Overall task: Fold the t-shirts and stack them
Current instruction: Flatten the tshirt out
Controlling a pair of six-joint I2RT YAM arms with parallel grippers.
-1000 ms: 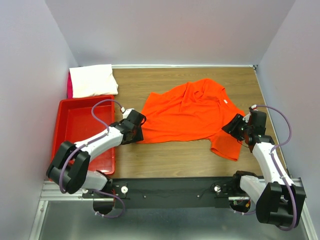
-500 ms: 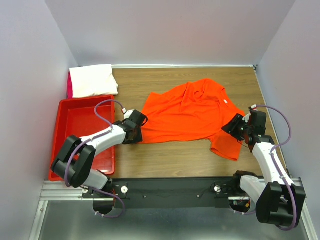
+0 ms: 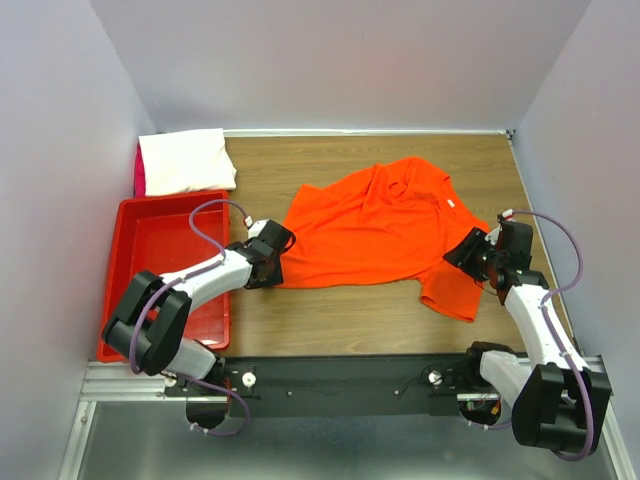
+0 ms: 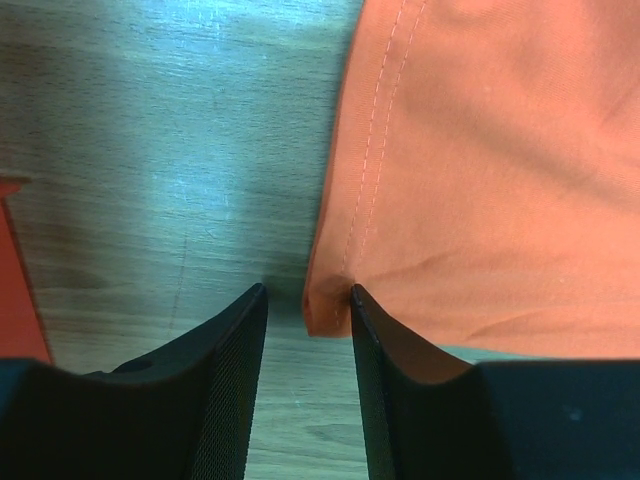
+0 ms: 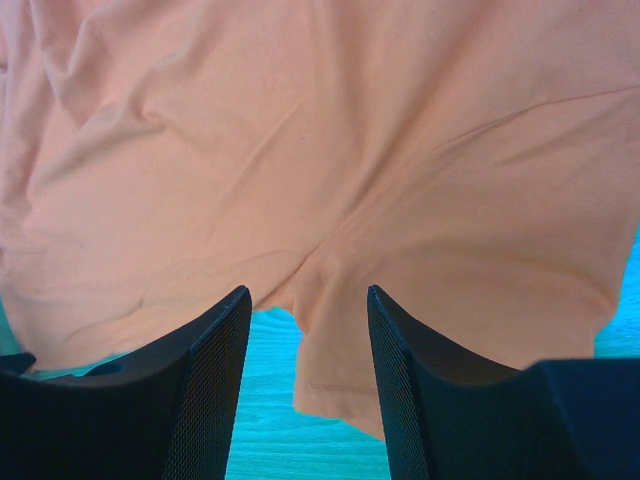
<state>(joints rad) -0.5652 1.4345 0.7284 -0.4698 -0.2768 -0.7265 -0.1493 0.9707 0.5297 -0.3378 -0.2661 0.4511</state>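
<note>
Orange-red t-shirt (image 3: 375,225) lies spread, neck tag (image 3: 452,204) unreadable; left claw (image 4: 307,293) and right claw (image 5: 307,293) both released.

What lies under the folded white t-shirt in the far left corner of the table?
Pink cloth peeks out left of the white t-shirt; the rest is covered.

- The overhead view is bright, evenly lit and sharp; shadows on the brown wooden tabletop (image 3: 330,320) are soft and faint.
- The left wrist view shows a pale sheen on the tabletop and a dark shadow beside the hem of the bright orange-red cloth t-shirt (image 4: 480,150).
- The right wrist view is colour-shifted: t-shirt washed-out peach, tabletop teal.
</note>
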